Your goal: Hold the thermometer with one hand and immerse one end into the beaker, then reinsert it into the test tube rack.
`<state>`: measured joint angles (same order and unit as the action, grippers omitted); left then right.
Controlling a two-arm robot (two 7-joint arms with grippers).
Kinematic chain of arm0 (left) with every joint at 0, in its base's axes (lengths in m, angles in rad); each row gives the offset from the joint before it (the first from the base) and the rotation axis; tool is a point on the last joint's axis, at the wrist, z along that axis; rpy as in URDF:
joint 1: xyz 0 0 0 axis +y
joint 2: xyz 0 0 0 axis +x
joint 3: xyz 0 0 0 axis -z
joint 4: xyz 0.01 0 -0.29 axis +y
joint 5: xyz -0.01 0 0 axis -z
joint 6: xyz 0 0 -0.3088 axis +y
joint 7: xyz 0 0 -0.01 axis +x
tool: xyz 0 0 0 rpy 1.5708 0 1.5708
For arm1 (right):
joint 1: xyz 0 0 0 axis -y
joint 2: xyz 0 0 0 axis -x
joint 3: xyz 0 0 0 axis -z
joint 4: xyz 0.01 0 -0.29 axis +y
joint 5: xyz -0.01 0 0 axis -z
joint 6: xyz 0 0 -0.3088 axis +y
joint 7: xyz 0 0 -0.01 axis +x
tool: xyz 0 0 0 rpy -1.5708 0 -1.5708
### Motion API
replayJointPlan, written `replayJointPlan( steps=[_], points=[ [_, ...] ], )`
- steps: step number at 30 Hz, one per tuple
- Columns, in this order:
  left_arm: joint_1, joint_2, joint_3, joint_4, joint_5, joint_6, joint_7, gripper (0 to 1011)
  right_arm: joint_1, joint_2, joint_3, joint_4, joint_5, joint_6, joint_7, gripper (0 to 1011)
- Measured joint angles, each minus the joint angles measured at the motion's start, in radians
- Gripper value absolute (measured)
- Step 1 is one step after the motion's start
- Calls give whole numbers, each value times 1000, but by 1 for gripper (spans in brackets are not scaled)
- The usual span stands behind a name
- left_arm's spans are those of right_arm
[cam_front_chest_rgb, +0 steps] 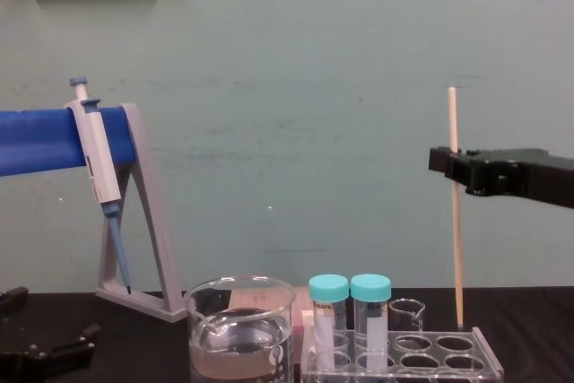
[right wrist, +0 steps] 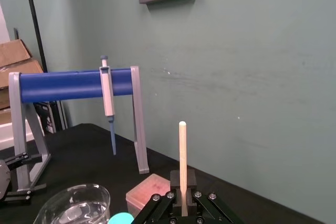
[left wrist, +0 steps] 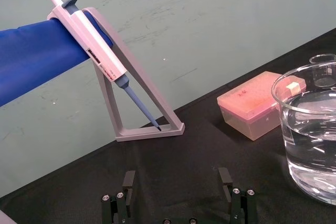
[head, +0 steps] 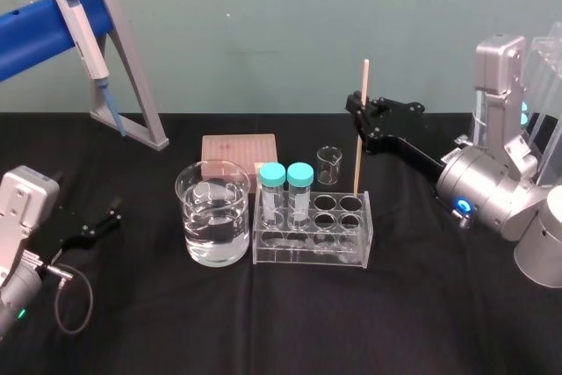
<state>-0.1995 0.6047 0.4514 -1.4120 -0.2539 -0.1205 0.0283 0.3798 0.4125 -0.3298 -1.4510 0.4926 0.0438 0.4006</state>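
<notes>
Head view: my right gripper (head: 358,107) is clamped on the thermometer (head: 359,155) in its upper part, fingers coming in from the right. The rod's long axis is close to vertical. Its lower end sits at the rear right hole of the test tube rack (head: 312,248). I can't tell whether the tip is seated or just clear of the rim. The beaker (head: 189,212), holding water, stands just beside the rack on my left, but the coming move is straight down into the rack hole and then letting go. My left gripper (head: 104,221) is parked low at the far left of the table, well apart from the rack. The right arm is the nearer one by far.

Left wrist view: the left gripper (left wrist: 177,178) has its fingers spread with nothing between them. The beaker (left wrist: 294,129) is off to one side, out of its grip line.

Right wrist view: the thermometer (right wrist: 182,156) runs straight up out of the right gripper (right wrist: 183,182), centred between the closed fingers. The beaker (right wrist: 89,188) lies lower and off the rod's line.

Chest view: the right gripper (cam_front_chest_rgb: 453,168) holds the thermometer (cam_front_chest_rgb: 456,239) upright, with a short length above the grip and a long one below, down to the rack (cam_front_chest_rgb: 404,361). The beaker (cam_front_chest_rgb: 202,329) is to the left, past the two capped tubes. My judgement: the tip needs to go down into the rack hole before I let go.
</notes>
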Motion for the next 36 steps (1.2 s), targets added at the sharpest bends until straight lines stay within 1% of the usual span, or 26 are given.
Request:
replayJointPlan(
  steps=[11,17,24,29,36],
  points=[
    [0,0,0,0,0,0,0,1004,9,-28,-2,80,3,-32,27,48],
    [0,0,0,0,0,0,0,1003,25,-42,-5,122,-8,-58,36,49],
    [0,0,0,0,0,0,0,1004,34,-54,-8,153,-17,-68,44,48],
    [0,0,0,0,0,0,0,1004,44,-68,-13,193,-24,-85,56,48],
    [0,0,0,0,0,0,0,1004,60,-80,-19,233,-36,-98,68,48]
  ],
)
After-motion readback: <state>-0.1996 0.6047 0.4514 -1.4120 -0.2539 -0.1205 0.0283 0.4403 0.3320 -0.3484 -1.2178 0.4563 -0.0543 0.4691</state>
